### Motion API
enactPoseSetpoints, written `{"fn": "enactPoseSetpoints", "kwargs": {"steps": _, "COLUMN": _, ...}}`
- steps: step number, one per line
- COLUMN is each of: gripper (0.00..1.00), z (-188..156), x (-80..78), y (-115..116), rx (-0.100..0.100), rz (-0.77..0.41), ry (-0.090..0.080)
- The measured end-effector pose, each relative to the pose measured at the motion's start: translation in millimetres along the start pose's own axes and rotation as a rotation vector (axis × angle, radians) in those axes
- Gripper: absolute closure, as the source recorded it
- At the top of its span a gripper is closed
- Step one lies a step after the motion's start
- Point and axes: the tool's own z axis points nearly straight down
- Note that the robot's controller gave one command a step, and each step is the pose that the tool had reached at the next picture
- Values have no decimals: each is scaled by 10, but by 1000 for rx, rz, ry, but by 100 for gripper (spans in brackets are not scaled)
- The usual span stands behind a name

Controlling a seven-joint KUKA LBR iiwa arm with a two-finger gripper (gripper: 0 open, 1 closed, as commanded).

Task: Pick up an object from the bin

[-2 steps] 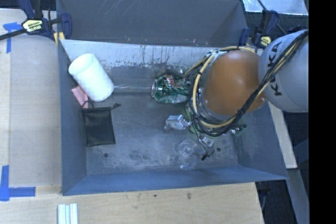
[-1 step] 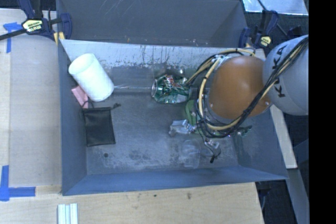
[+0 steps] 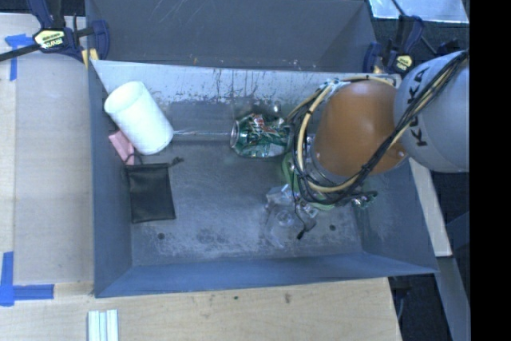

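**Grey bin floor: a grasp may catch nothing**

Over the scuffed floor of the grey bin (image 3: 231,255) the gripper (image 3: 289,213) sits low. Whether it is spread or pressed together cannot be told. The crushed green can (image 3: 259,136) lies near it, toward the back wall. Closing here likely misses; a sideways brush could roll the can away.

Cup (image 3: 140,117) left of can (image 3: 259,136)
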Motion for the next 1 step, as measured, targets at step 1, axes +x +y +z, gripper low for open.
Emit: {"fn": "enactPoseSetpoints", "kwargs": {"steps": 1, "gripper": 100, "z": 0, "x": 0, "y": 0, "rx": 0, "rz": 0, "ry": 0}}
